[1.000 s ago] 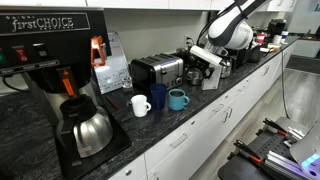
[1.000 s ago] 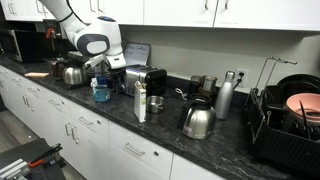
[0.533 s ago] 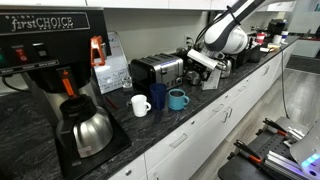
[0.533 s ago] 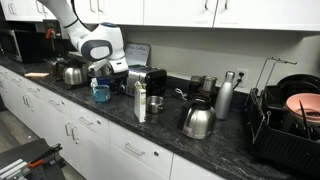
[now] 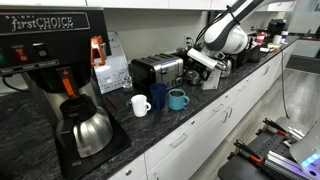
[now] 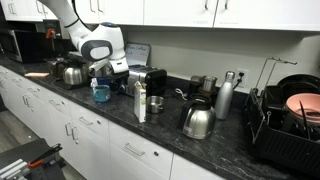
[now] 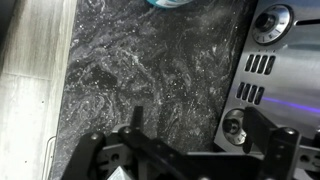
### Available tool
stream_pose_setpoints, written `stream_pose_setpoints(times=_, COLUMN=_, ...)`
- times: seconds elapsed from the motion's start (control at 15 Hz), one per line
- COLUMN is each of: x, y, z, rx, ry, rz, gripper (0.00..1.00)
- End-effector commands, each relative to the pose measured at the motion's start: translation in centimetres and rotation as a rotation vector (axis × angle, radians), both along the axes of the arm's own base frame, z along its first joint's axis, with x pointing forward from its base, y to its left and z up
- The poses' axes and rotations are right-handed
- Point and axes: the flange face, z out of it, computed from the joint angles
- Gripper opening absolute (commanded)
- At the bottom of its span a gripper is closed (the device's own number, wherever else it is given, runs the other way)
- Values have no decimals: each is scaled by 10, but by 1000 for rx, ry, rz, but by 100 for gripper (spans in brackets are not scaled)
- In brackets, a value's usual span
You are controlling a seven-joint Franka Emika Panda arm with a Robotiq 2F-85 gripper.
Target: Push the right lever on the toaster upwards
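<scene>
Boxy chrome toaster (image 7: 275,65), round knobs and vent slots, beside one fingertip of the wide-open, empty gripper (image 7: 185,150) — arm (image 5: 230,38) crooked low over glossy, marbled black counter (image 7: 150,70).

- The white robot arm (image 6: 97,47) bends down over the dark counter (image 6: 170,135), just beside the toaster (image 6: 150,80).
- A blue mug (image 6: 101,92) stands below the arm.
- A steel kettle (image 6: 197,120) stands apart from the toaster.
</scene>
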Motion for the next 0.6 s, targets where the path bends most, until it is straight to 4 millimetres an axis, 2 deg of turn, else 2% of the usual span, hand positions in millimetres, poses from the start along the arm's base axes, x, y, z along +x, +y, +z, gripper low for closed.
stream_pose_setpoints(times=0.0, x=5, y=-2, z=0, rx=19, ry=-35, rz=-38, gripper=100)
stream_pose_setpoints(times=0.07, x=6, y=-1, z=0, rx=25, ry=-43, rz=-46, gripper=84)
stream_pose_setpoints(times=0.13, x=7, y=-1, z=0, rx=30, ry=-50, rz=-56, gripper=73)
stream_pose_setpoints(times=0.53, x=13, y=-9, z=-4, rx=34, ry=-89, rz=-108, gripper=30)
